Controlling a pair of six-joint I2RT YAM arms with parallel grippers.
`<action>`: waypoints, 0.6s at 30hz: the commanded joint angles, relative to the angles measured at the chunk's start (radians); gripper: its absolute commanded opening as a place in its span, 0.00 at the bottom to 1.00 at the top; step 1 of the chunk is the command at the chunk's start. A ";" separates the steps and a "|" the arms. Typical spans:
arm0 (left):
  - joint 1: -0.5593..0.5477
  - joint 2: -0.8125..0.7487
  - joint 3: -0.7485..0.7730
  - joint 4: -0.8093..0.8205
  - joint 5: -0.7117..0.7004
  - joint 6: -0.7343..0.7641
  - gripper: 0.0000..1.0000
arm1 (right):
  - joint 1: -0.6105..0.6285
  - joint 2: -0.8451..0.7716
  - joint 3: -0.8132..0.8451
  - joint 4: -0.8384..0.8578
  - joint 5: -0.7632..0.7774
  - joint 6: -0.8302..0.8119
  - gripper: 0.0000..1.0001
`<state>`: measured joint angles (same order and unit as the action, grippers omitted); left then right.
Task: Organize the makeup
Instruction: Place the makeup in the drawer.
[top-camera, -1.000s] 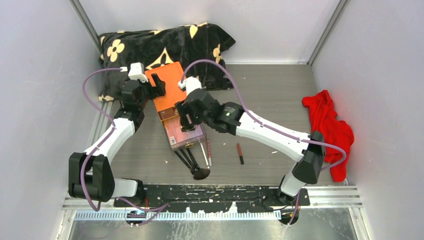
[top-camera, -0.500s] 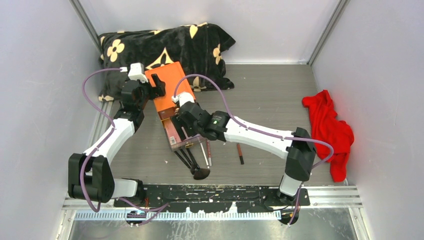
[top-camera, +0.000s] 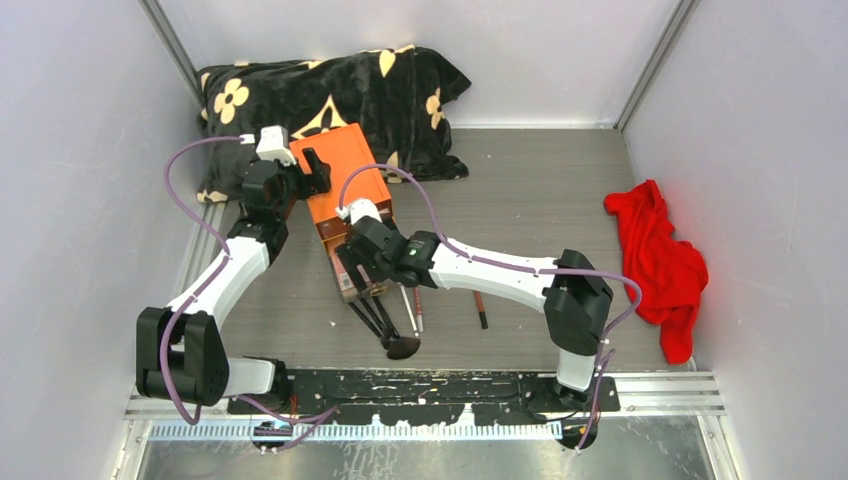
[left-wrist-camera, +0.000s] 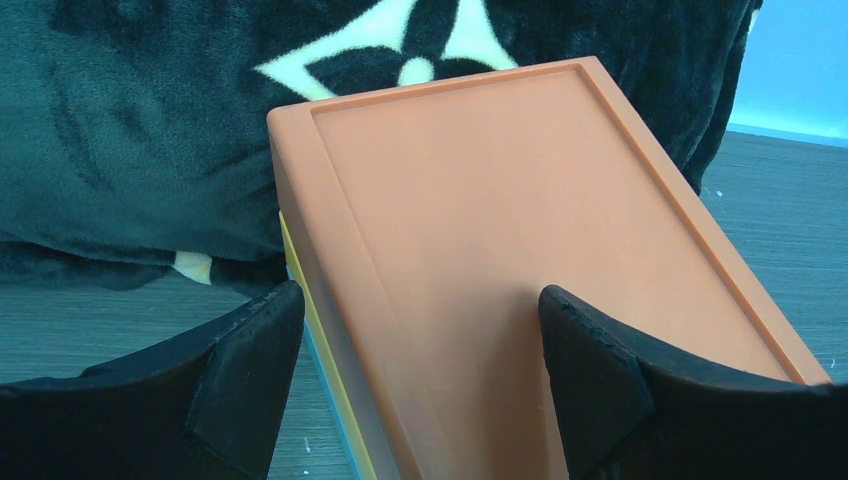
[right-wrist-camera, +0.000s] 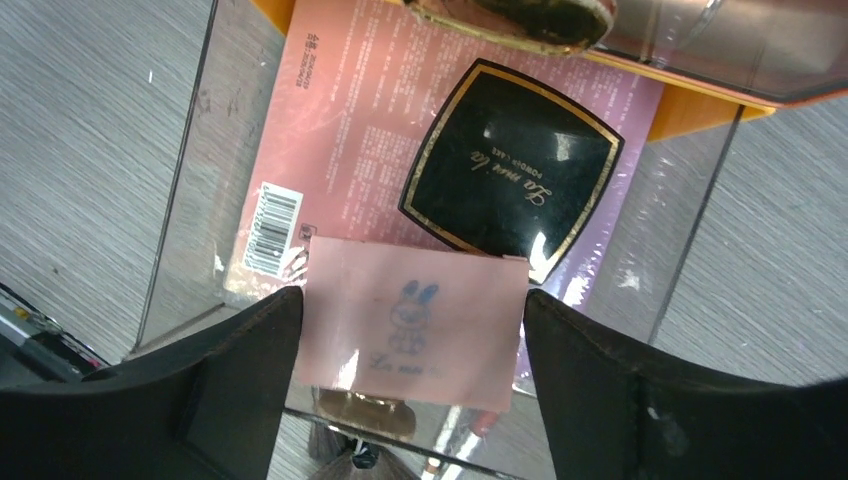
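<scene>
While the right gripper (right-wrist-camera: 408, 300) hangs over the clear plastic drawer (right-wrist-camera: 190, 200), a small glossy pink rectangular palette printed with a rabbit (right-wrist-camera: 415, 330) shows between its open jaws, not held. Directly beneath it in the drawer lie a larger flat pink palette with a barcode (right-wrist-camera: 340, 130) and a black square compact rimmed in gold (right-wrist-camera: 510, 165). Just nearside of this gripper, on the table, are thin black-handled brushes (top-camera: 380, 318), and slim pencils (top-camera: 416, 305) lie to its right. A crumpled red cloth (top-camera: 655, 255) lies well off to its right. The left gripper (left-wrist-camera: 420, 300) is parted astride the left edge of the orange plastic box (left-wrist-camera: 480, 200), one finger on the lid. A black fleece blanket with cream flowers (left-wrist-camera: 120, 130) lies beyond it.
</scene>
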<state>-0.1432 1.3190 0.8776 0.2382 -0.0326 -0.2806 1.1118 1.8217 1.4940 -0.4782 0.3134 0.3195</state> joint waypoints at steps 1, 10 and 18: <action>-0.006 0.029 -0.054 -0.218 -0.002 0.064 0.85 | 0.007 -0.105 -0.028 0.072 0.043 -0.014 0.92; -0.006 0.026 -0.053 -0.223 -0.005 0.067 0.85 | 0.014 -0.168 -0.048 0.091 0.080 -0.033 1.00; -0.006 0.030 -0.051 -0.221 -0.001 0.066 0.85 | 0.030 -0.339 -0.154 0.065 0.152 -0.020 0.96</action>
<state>-0.1432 1.3190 0.8776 0.2379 -0.0326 -0.2806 1.1290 1.6100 1.3884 -0.4332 0.3996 0.2924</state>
